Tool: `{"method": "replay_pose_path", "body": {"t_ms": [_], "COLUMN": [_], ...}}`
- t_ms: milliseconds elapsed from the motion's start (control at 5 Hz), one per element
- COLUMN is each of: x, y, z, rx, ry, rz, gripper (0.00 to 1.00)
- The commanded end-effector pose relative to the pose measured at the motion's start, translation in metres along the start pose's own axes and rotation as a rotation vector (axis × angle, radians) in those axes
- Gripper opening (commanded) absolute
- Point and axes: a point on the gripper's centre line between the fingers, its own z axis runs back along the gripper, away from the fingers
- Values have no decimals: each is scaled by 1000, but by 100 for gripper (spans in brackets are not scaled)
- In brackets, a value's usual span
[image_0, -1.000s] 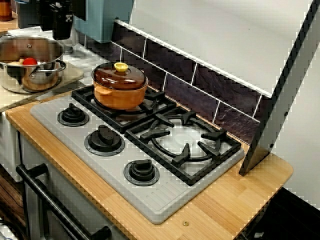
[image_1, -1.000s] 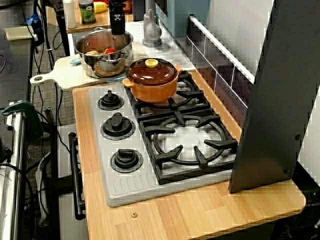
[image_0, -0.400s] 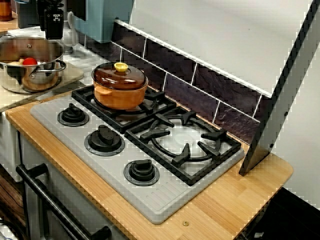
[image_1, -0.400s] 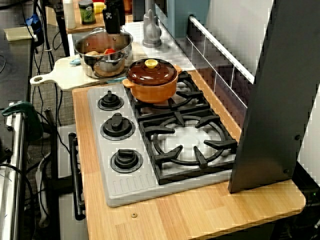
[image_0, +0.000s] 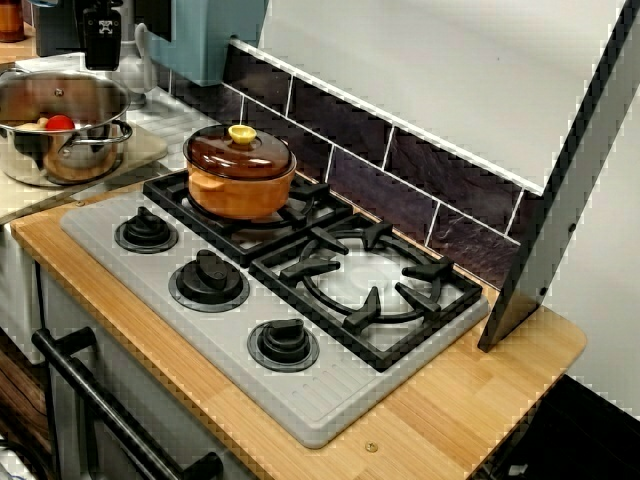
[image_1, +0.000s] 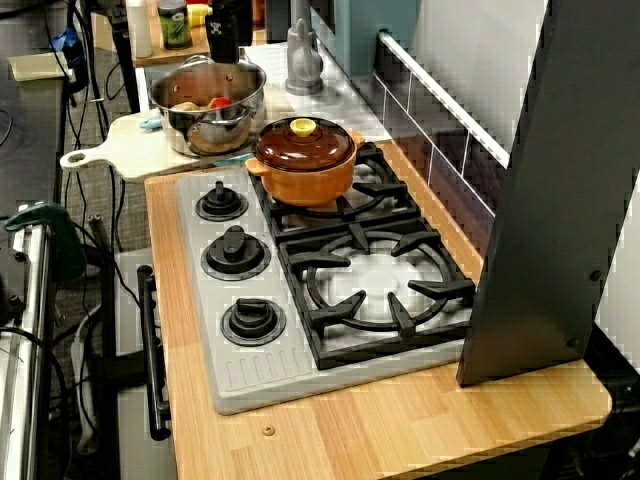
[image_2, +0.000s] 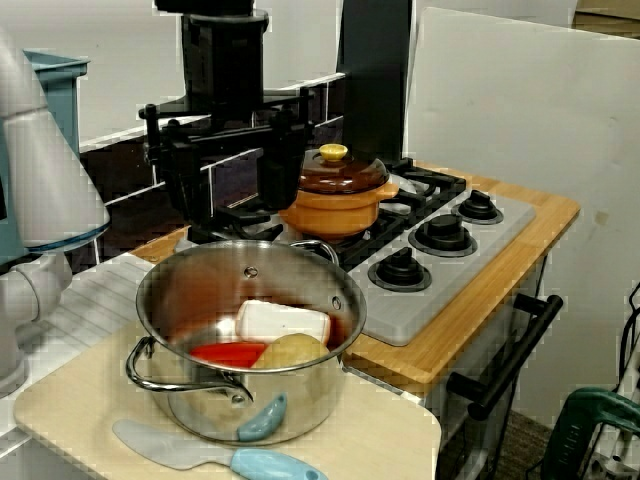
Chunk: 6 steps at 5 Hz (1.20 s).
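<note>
My black gripper (image_2: 232, 195) hangs open above the far rim of a steel pot (image_2: 190, 400), with nothing between its wide-set fingers (image_2: 186, 190). In the pot lie a white block (image_2: 283, 322), a red piece (image_2: 230, 353) and a potato (image_2: 295, 350). In the angled stove view only the gripper's (image_0: 102, 35) lower end shows at the top left, above the steel pot (image_0: 60, 95). The high view has the gripper (image_1: 225, 25) just beyond the pot (image_1: 200, 85).
An orange pot with a brown lid (image_0: 240, 175) sits on the stove's rear burner (image_0: 300, 195). The steel pot stands on a pale cutting board (image_2: 80, 420), with a blue spatula (image_2: 210, 455) beside it. Three knobs (image_0: 208, 280) line the stove's front. A dark panel (image_1: 560, 200) leans at the counter's end.
The gripper has drifted slightly away from the stove, above the steel pot. Nothing else has moved.
</note>
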Motion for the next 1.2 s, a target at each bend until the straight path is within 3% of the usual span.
{"method": "replay_pose_path", "body": {"t_ms": [0, 400, 1000], "x": [-4, -14, -26], "y": [5, -1, -2], "z": [5, -4, -15], "rx": [76, 83, 93], "ry": [7, 48, 55], "rz": [-78, -138, -164], "gripper": [100, 100, 100]}}
